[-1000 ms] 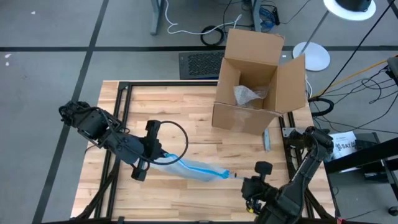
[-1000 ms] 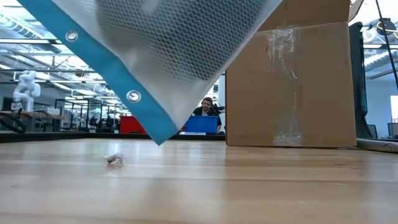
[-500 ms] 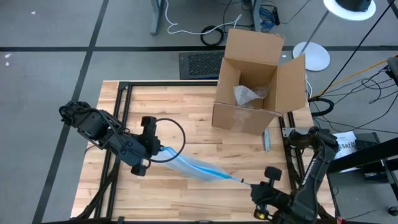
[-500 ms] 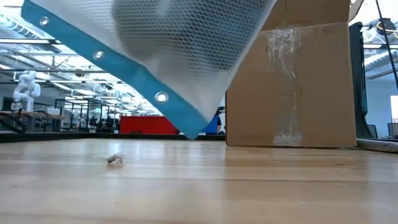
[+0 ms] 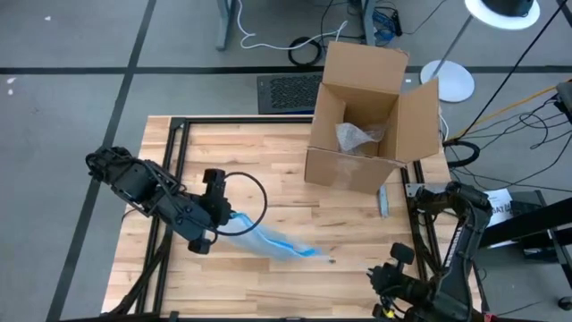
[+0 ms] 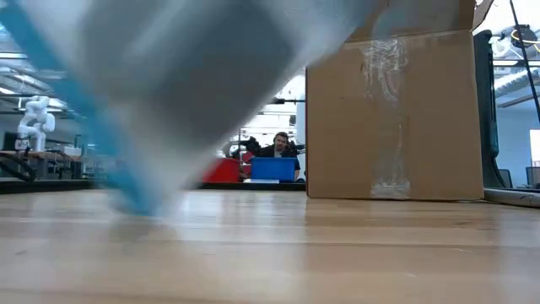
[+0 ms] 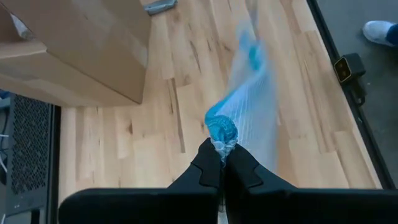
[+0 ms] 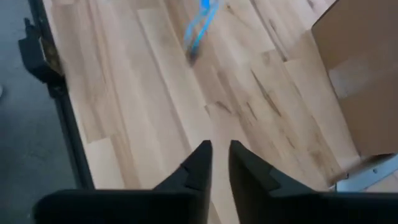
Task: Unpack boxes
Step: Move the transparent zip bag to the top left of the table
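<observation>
Carton [image 5: 371,125] stands upright, mouth open upward

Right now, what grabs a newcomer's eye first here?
The open cardboard box at the table's far right, flaps up, crumpled clear plastic inside. Next, the blue-edged clear pouch hanging from the left hand, shut on one end, mid-table. The right hand is at the near right edge, slightly open and empty.
</observation>
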Robot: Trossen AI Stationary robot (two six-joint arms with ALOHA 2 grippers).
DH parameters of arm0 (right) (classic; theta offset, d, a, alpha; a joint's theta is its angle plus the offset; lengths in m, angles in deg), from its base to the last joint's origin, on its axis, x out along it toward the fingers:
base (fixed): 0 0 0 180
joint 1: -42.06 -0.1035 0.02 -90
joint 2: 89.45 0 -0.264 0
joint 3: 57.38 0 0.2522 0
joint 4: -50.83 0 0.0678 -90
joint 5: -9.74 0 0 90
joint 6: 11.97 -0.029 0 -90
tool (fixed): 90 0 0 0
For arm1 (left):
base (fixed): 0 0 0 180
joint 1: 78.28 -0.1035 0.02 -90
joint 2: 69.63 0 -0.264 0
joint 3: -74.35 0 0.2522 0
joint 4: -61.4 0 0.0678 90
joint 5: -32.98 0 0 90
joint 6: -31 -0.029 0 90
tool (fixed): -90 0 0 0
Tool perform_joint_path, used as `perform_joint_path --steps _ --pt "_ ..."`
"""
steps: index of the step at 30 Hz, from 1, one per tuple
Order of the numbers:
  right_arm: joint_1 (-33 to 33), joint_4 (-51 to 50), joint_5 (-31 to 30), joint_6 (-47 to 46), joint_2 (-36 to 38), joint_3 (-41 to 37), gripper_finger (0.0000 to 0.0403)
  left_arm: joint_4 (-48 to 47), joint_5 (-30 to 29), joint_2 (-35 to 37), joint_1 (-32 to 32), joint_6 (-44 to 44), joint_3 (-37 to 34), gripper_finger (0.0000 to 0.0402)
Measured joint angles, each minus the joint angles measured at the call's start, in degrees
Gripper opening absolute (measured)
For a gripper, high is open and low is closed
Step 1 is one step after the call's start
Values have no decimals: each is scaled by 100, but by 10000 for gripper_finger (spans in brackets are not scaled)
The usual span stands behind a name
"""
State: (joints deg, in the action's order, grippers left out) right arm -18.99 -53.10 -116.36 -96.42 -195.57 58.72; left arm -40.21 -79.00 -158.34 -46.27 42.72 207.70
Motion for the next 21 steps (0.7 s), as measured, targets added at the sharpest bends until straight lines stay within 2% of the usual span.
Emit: perform_joint_path --steps 9,21 --pt "23 11 -96 0 0 0 131 -268 -238 -4 -146 -37 -2 0" --pt "60 17 -151 -105 -6 0 135 -196 -190 -13 -722 -474 -107 0"
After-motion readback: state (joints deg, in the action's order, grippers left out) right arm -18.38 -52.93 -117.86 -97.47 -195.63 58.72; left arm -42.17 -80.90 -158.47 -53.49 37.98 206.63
